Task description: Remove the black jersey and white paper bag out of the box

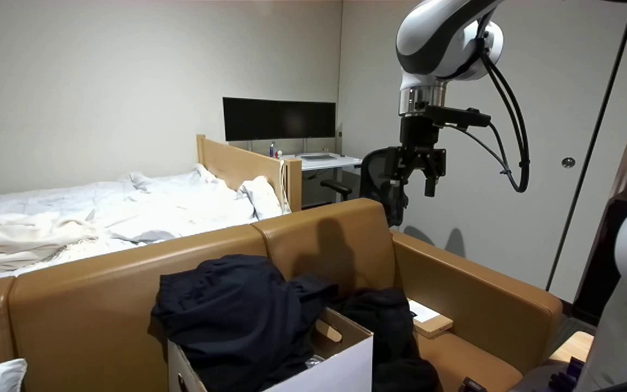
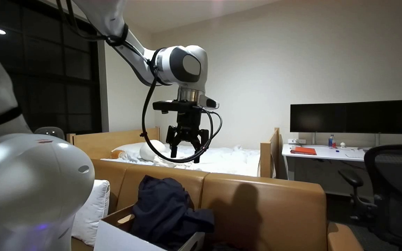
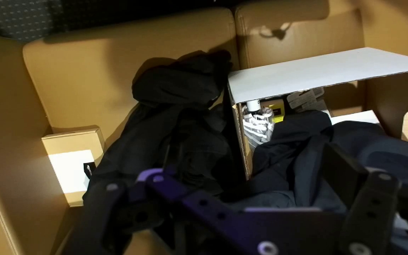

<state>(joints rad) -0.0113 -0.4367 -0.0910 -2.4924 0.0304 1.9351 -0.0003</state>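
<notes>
Above box rim (image 2: 122, 235), tool (image 2: 185, 157) (room between).

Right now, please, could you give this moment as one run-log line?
gripper: open, empty, above sofa | navy garment: in box, bulging out | black garment: on sofa, beside box | white paper bag: cannot identify

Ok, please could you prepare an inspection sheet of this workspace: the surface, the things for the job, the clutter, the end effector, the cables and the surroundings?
Surface: brown sofa, with black clothing on its seat beside the white box.
Job's things: dark blue clothing heaped in the box, rising above its rim; white paper bag cannot be made out for certain.
Clutter: small carton on the seat; white pillow; yellow packet inside the box.
End effector: open, holding nothing, raised higher than the box.
Cables: black cables hang in a loop, apart from the box.
Surroundings: bed behind the sofa; desk with screens; chair.
</notes>
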